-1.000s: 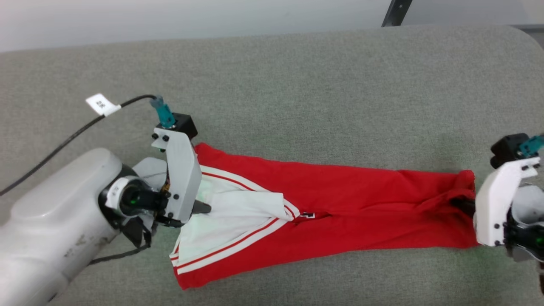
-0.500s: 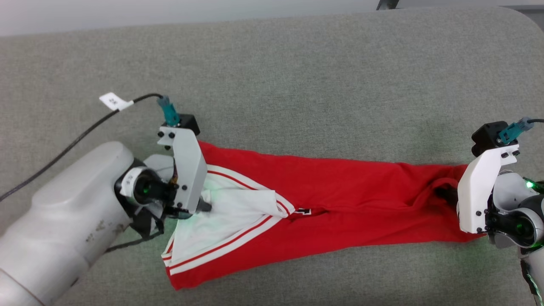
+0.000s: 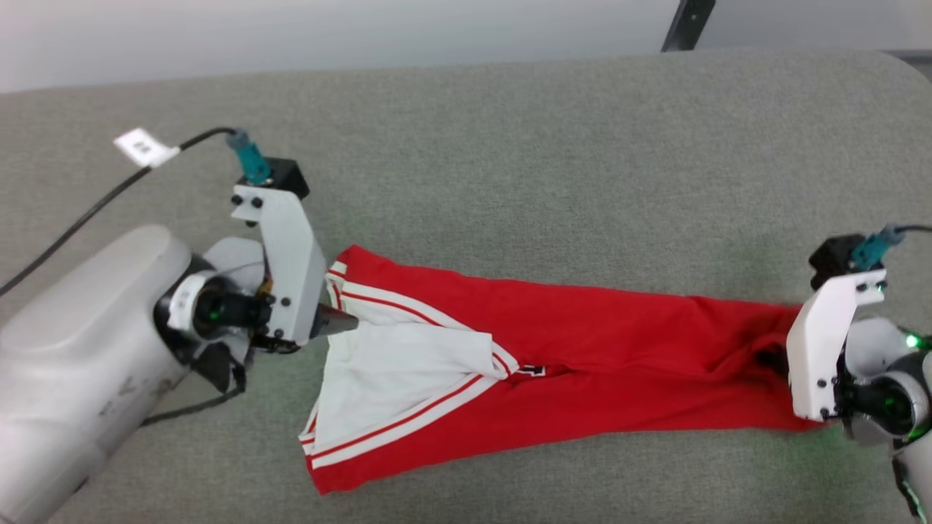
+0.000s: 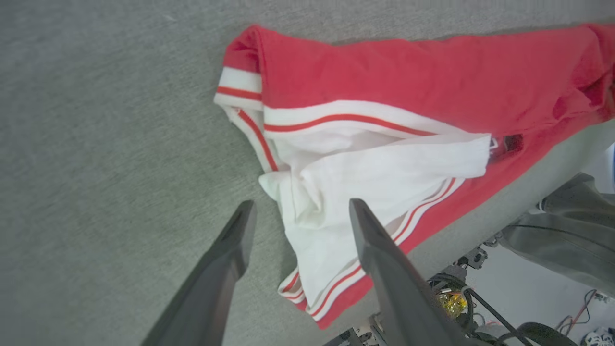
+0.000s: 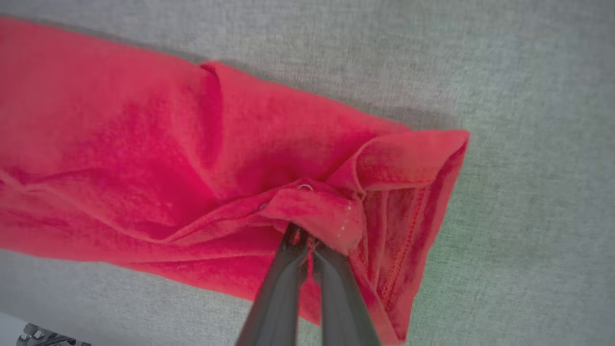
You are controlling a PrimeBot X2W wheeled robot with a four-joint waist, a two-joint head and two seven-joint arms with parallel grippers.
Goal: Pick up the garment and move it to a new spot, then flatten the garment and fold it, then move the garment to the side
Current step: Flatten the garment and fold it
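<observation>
The garment (image 3: 582,349) is a red jersey with a white sleeve and red-and-white striped trim, folded into a long band across the grey table (image 3: 510,145). Its sleeve end (image 4: 365,168) lies at the left and its hem end (image 5: 336,192) at the right. My left gripper (image 4: 298,211) is open, its two dark fingers spread just above the sleeve's crumpled edge and holding nothing. In the head view the left gripper (image 3: 342,322) sits at the garment's left end. My right gripper (image 5: 307,240) is shut on a bunched fold of the red hem.
A black cable with a white tag (image 3: 142,148) runs from the left wrist across the table's left part. A dark pole (image 3: 688,22) stands beyond the far edge. Below the near table edge, the left wrist view shows cables and gear (image 4: 456,298) on the floor.
My left gripper has opened and let go of the white sleeve, and it has pulled back a little to the left. The right gripper keeps its hold on the hem. The camera shifted slightly.
</observation>
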